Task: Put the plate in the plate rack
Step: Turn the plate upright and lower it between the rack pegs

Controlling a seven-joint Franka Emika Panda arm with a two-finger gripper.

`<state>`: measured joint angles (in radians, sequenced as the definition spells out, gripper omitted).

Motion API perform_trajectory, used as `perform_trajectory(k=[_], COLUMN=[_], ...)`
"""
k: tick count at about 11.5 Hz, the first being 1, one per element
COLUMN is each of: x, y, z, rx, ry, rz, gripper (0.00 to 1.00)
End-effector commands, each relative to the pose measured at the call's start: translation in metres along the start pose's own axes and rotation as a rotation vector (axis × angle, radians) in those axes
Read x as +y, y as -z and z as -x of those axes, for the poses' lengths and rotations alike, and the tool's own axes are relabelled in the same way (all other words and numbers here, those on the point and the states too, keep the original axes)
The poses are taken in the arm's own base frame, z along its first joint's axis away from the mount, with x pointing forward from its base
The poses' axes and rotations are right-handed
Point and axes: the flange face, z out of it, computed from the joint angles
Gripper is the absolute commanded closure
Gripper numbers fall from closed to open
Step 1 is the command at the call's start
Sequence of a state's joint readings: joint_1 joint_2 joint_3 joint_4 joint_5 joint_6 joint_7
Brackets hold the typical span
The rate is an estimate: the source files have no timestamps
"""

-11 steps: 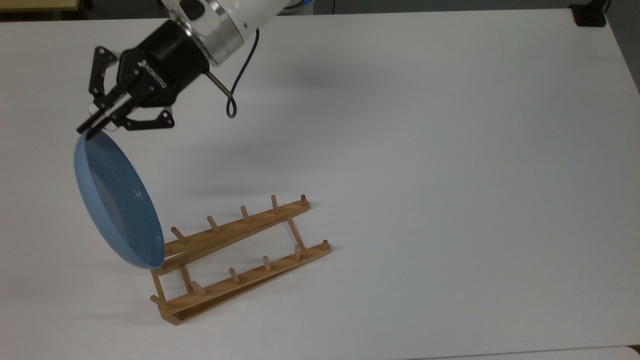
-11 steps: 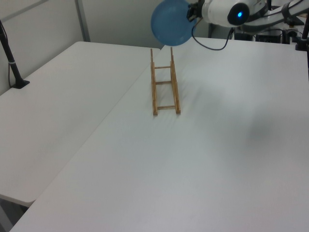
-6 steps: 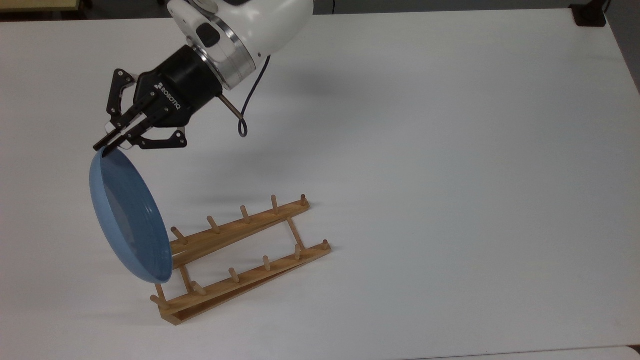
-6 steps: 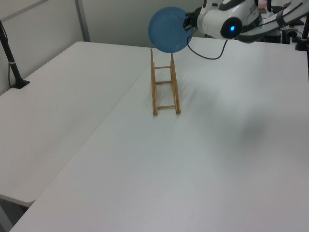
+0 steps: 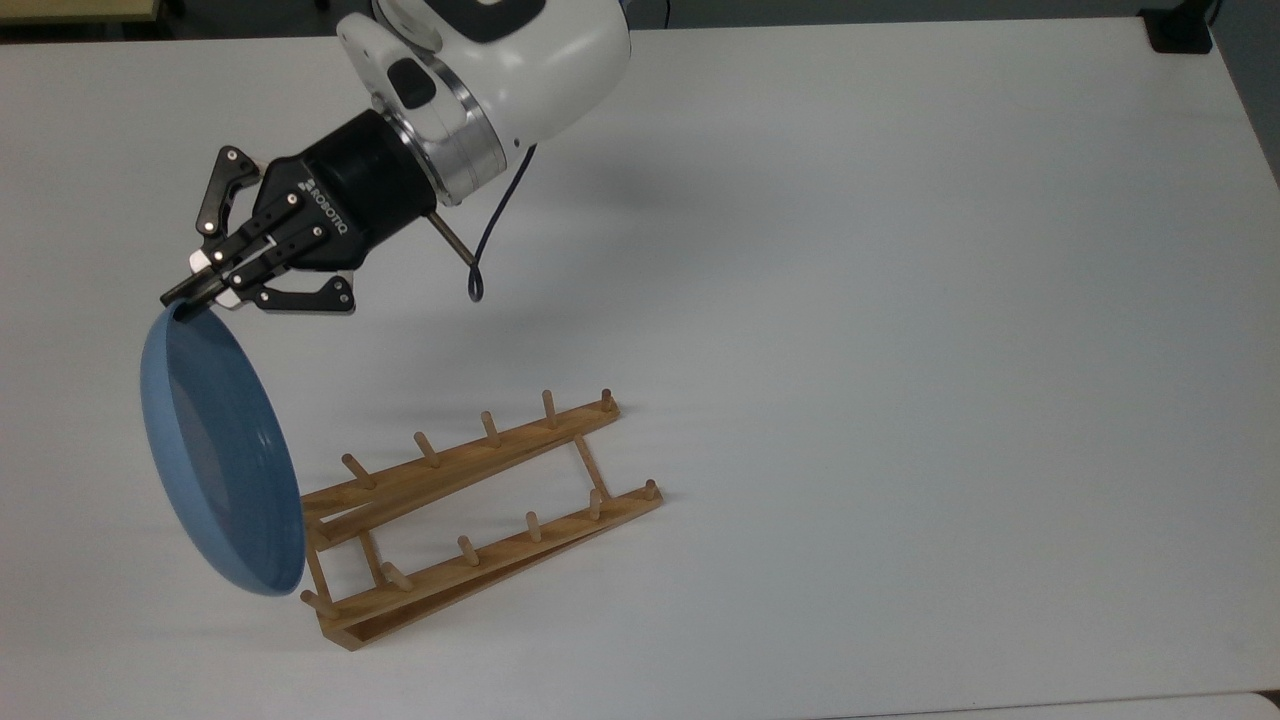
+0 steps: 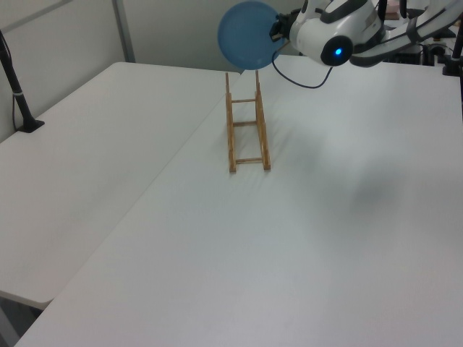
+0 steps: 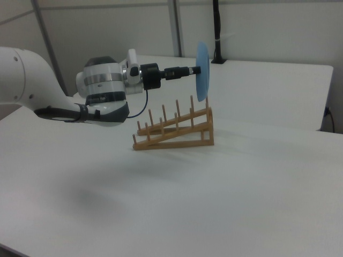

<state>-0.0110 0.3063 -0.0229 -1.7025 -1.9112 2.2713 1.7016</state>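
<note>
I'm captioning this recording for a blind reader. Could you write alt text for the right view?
A white robot arm reaches in from the right view's left, its gripper shut on the rim of a light-blue plate held upright on edge above the tall end of a wooden plate rack. The rack stands on a white table, its pegs bare.

On the black body of my tool (image 5: 190, 290), just behind the fingers in the top view, I can read the white brand lettering "ROBOTIQ". No other writing, number or sign is readable anywhere.
</note>
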Motion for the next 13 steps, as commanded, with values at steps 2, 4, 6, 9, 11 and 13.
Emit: perform_trajectory(k=[2,4,6,9,11,13], x=[-0.028,-0.038,-0.048,-0.057,-0.064,-0.067], y=[0.002,0.002,0.005,0.004,0.003,0.003], z=[0.002,0.007,0.014,0.029,0.039,0.045], rx=[0.038,0.034,0.032,0.020,0.010,0.005], ry=[-0.041,-0.034,-0.021,0.004,0.018,0.025], rz=[-0.001,-0.009,-0.018,-0.024,-0.030,-0.032], gripper=[1.00,1.00,1.00,1.00,1.00,0.94])
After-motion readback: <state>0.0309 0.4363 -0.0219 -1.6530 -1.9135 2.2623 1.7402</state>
